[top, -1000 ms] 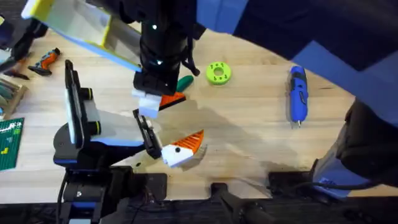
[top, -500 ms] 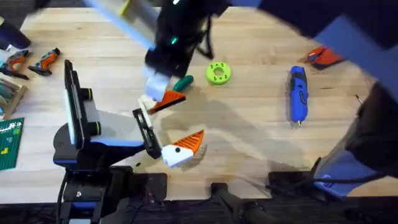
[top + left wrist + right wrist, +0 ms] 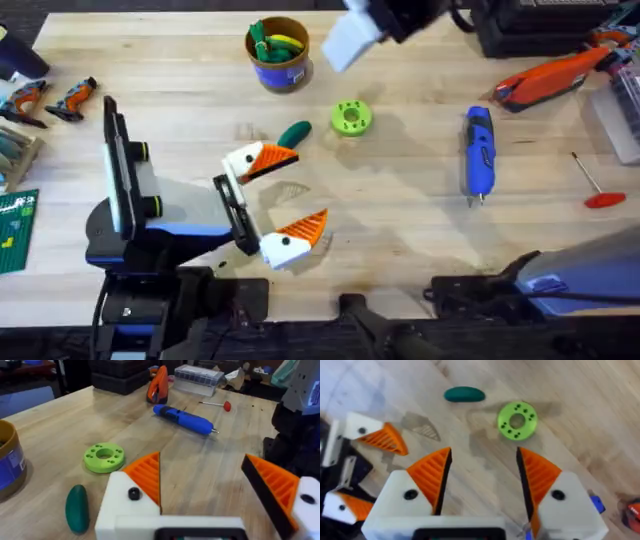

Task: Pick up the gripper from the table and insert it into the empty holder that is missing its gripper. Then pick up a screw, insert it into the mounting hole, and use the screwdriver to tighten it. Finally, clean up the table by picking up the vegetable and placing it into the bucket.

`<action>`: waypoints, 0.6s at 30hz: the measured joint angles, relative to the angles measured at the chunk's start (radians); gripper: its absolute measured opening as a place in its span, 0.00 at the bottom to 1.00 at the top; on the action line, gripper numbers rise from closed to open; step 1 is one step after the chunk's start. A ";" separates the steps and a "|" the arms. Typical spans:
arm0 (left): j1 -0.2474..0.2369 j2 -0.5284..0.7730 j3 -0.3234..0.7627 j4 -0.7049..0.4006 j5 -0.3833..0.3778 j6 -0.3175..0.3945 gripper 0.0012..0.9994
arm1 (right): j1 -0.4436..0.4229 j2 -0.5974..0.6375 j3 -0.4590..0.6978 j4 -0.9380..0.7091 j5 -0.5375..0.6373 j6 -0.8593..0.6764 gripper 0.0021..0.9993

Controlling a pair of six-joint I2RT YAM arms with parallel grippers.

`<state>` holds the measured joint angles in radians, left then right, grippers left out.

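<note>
**A:** What's in the bucket (image 3: 279, 57)?

**B:** It stands at the upper middle of the overhead frame, on the table (image 3: 400, 220). Inside are a yellow piece and something green; I can't tell what they are. In the left wrist view its blue wall and tan rim show at the left edge.

**A:** And the vegetable (image 3: 294, 132)?

**B:** Lying on the table below and just right of the bucket, beside the lime-green disc (image 3: 351, 117). It is near the upper orange tip of the left end effector (image 3: 278, 196) but not touching it.

**A:** How do the end effectors stand?

**B:** The left end effector rests low at centre-left of the overhead frame, fingers spread, an orange tip on each, nothing between them. The right end effector (image 3: 484, 477) is also spread and empty, looking down on the disc and the vegetable; overhead, its white finger shows blurred at the top edge.

**A:** The screwdriver (image 3: 479, 152)?

**B:** Flat on the table at the right of the overhead frame, bit pointing toward the bottom edge. A thin rod with a red handle (image 3: 595, 186) lies farther right.
</note>
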<state>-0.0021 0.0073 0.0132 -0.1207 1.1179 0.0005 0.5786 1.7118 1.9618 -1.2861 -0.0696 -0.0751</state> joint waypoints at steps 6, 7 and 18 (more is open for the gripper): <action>0.000 0.000 0.000 0.000 0.000 0.000 0.99 | -0.144 -0.220 -0.373 0.142 -0.003 0.080 0.76; 0.000 0.000 0.000 0.000 0.000 0.000 0.99 | -0.182 -0.260 -0.425 0.142 -0.003 0.096 0.76; 0.000 0.000 0.000 0.000 0.000 0.000 0.99 | -0.439 -0.522 -0.652 0.104 0.065 0.183 0.76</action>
<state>-0.0021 0.0072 0.0132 -0.1207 1.1179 0.0004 0.1394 1.1895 1.3098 -1.1826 -0.0050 0.1076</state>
